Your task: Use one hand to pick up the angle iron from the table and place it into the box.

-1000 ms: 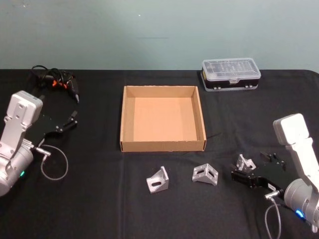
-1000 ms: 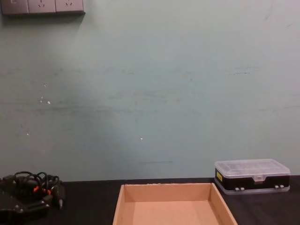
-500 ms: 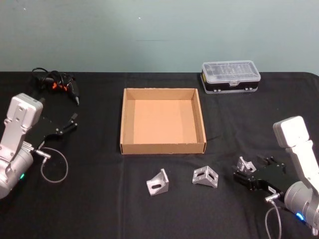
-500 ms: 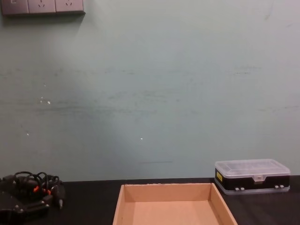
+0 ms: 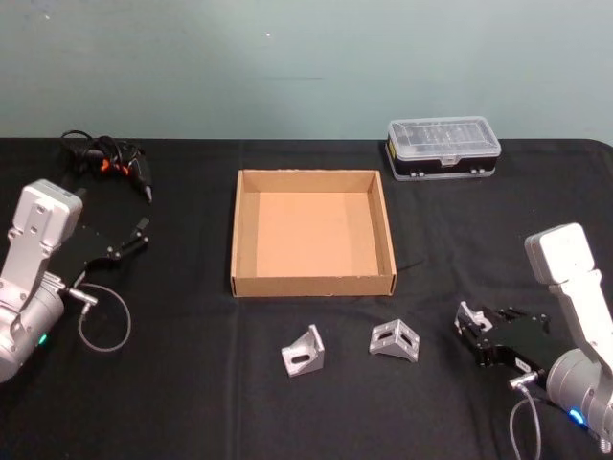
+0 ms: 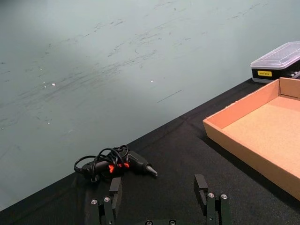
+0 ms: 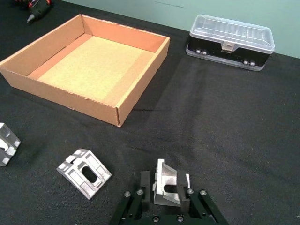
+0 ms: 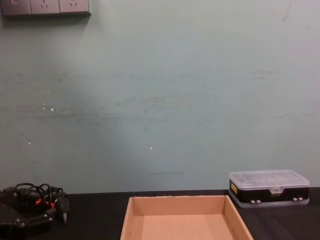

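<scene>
So we're at the grab step: right gripper (image 7: 165,186) sits low on the table (image 5: 192,402), off the box's front-right corner, with its jaws hugging both sides of an angle iron (image 7: 168,189). The jaws are still closing on it, and I honestly can't tell whether the iron is off the cloth yet. Two more irons lie just in front of the box, one (image 5: 395,338) off its right half and one (image 5: 304,348) nearer the middle, both untouched. The box (image 5: 311,284) itself has nothing in it. Next move, I'd say: lift straight up high enough to clear the front wall, swing left and forward over the box, then let go low so the iron doesn't bounce out. Left gripper (image 6: 158,187) is parked well to the left of the box, jaws apart, holding nothing. Behind the box's right corner there's a plastic case (image 5: 443,146). Versus a second ago, the right gripper has stayed put and closed in around the iron; the box and spare irons haven't budged.
</scene>
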### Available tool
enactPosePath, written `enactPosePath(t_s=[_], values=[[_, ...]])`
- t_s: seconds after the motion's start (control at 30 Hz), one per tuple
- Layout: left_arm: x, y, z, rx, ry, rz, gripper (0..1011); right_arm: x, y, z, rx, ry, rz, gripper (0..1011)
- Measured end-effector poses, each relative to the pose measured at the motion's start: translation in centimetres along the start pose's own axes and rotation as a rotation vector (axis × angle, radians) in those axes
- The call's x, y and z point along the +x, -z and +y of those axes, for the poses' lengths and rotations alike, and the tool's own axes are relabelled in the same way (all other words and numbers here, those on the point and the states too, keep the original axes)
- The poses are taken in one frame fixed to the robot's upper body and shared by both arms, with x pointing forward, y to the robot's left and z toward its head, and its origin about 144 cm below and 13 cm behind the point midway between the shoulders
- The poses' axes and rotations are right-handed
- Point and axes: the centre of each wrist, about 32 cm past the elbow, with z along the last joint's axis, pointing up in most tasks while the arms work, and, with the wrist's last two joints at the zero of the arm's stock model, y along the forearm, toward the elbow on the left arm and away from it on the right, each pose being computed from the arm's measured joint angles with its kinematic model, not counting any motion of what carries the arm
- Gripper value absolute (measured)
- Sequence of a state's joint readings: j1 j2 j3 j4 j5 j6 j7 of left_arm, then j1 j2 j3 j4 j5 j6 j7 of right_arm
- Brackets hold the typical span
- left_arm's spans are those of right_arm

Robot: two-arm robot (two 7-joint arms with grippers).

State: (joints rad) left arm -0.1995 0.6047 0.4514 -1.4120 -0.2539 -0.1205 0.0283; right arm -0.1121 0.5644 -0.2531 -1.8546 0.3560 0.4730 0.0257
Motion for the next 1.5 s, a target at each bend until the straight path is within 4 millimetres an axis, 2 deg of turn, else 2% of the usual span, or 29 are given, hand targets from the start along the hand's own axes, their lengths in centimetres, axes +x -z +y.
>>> enactPosePath(t_s=[0.03,0.13,0.37,0.73,0.9,1.03,1.3,1.4,1.43,1.5], values=[[0.0,0.0,0.0,0.0,0.0,0.0,1011,0.0,0.0,0.0,0.0,0.0,0.0,336],[0.0,0.0,0.0,0.0,0.0,0.0,1011,0.0,0.0,0.0,0.0,0.0,0.0,236],[0.0,0.0,0.0,0.0,0.0,0.0,1011,0.0,0.0,0.0,0.0,0.0,0.0,58],[0.0,0.0,0.0,0.0,0.0,0.0,1011,0.0,-0.5,-0.5,0.062,-0.004,-0.032,57],[0.0,0.0,0.0,0.0,0.0,0.0,1011,0.2,-1.7,-0.7,0.115,-0.009,-0.057,58],[0.0,0.0,0.0,0.0,0.0,0.0,1011,0.7,-3.6,-0.2,0.172,-0.024,-0.079,57],[0.0,0.0,0.0,0.0,0.0,0.0,1011,1.8,-7.6,2.9,0.231,-0.11,-0.074,58],[0.0,0.0,0.0,0.0,0.0,0.0,1011,2.0,-9.6,5.1,0.227,-0.16,-0.072,57],[0.0,0.0,0.0,0.0,0.0,0.0,1011,2.0,-9.6,5.1,0.227,-0.16,-0.072,57],[0.0,0.0,0.0,0.0,0.0,0.0,1011,1.9,-10.6,6.4,0.219,-0.191,-0.073,57]])
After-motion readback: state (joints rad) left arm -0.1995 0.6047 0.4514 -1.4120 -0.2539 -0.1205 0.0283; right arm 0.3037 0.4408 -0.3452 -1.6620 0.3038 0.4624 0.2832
